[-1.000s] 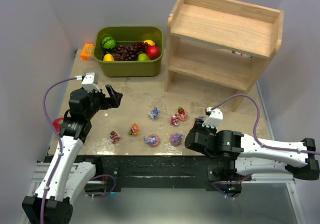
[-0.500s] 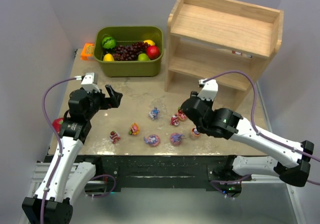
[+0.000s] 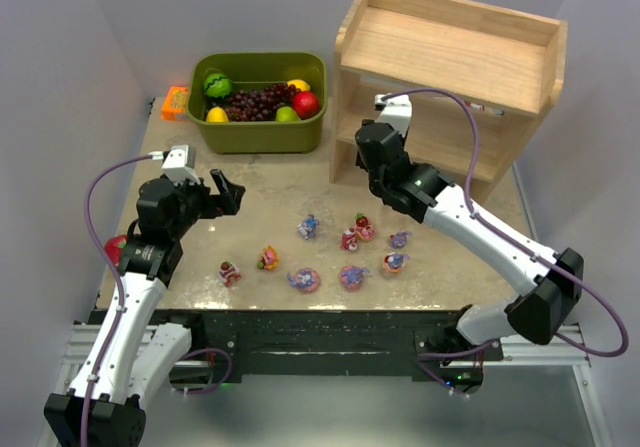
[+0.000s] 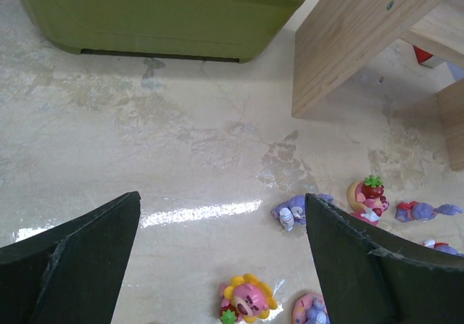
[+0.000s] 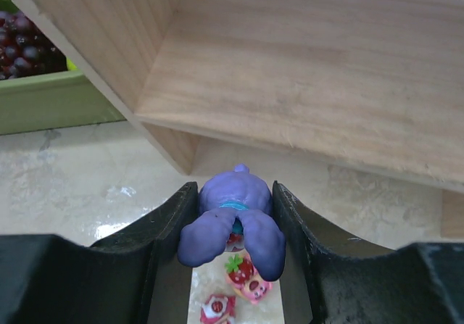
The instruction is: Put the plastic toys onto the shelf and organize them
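Right fingers [image 5: 170, 230] hold bunny [image 5: 232, 215] just before shelf [image 5: 290, 85] edge (roomy beyond).

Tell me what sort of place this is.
Probably a lab test cell, not a home: bare grey walls box in a small table, staged with toys, a shelf and a fruit bin.
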Available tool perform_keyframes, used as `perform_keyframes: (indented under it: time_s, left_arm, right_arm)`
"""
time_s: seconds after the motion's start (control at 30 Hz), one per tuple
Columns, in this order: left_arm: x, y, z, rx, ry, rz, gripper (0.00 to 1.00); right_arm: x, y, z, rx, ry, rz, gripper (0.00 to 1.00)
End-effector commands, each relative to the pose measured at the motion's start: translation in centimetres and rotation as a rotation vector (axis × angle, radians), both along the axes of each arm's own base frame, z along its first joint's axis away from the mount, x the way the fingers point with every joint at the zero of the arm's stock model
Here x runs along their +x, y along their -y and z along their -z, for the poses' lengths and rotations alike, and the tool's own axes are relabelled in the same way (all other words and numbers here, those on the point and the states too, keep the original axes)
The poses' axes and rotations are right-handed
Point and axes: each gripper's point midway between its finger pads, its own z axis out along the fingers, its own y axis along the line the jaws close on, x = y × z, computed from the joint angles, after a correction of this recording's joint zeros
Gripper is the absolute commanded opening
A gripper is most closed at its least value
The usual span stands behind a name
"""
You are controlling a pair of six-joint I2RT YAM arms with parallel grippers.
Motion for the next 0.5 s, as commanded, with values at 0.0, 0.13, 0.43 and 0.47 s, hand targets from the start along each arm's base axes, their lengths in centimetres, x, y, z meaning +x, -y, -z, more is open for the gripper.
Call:
perform_keyframes:
  time_s: [0.0,0.13,0.43,0.47]
  left_arm:
    - [0.0,-0.3,0.4,0.011,0.005,-0.002,1.00]
    - [-0.1,-0.2,0.5,0.010,0.002,-0.001,0.99]
    - [-0.1,-0.2,0.6,0.010,0.000,-0.001,1.00]
    - [-0.1,-0.2,0.6,0.011,-0.001,-0.001,1.00]
  right_arm:
    - [2.7,-1.0,-4.9,0.066,0.130,-0.026,0.00]
    - [4.4,-1.5,-4.5,0.064,0.132,-0.020,0.00]
    - [6.9,-2.5,-3.6,0.064,0.133,-0.008,0.00]
    - [7.1,-2.9,-3.7,0.072,0.145,-0.018,0.00]
